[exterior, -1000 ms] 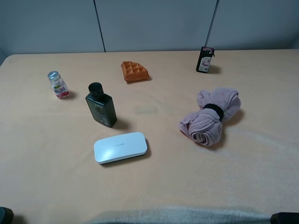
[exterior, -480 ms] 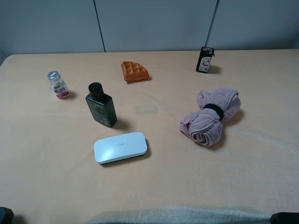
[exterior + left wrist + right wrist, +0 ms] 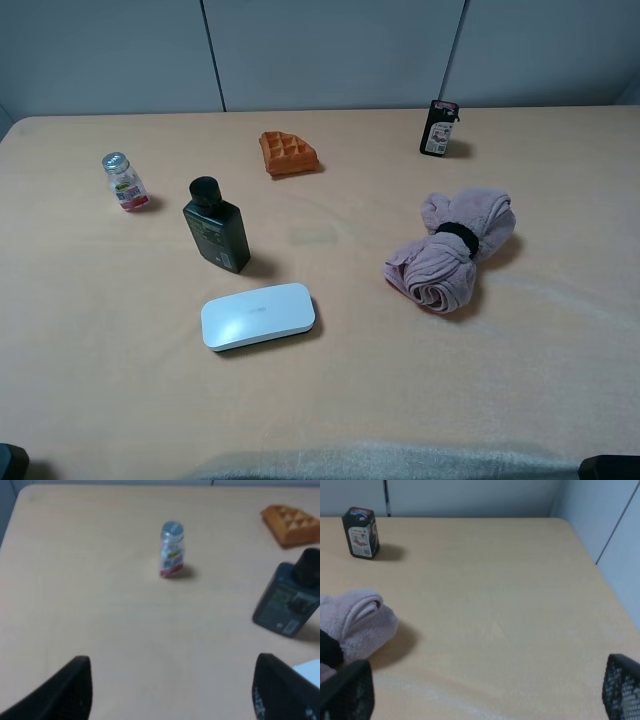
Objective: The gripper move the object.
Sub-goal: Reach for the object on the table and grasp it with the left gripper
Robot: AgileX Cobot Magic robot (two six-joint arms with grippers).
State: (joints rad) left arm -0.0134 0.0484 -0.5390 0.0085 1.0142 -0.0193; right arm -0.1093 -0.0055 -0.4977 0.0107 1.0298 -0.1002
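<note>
The dark green-black bottle [image 3: 216, 226] with a black cap stands upright left of the table's middle. It also shows in the left wrist view [image 3: 290, 602]. My left gripper [image 3: 172, 690] is open, fingers wide apart, well short of the bottle and holding nothing. My right gripper [image 3: 482, 692] is open and empty over the right part of the table, far from the bottle. Only a dark corner of each arm shows at the bottom edge of the high view.
A white flat case [image 3: 258, 315] lies just in front of the bottle. A small clear silver-capped bottle [image 3: 124, 183], an orange waffle-shaped block [image 3: 288, 153], a small black box with white label [image 3: 438, 128] and a rolled pink towel [image 3: 452, 248] stand around.
</note>
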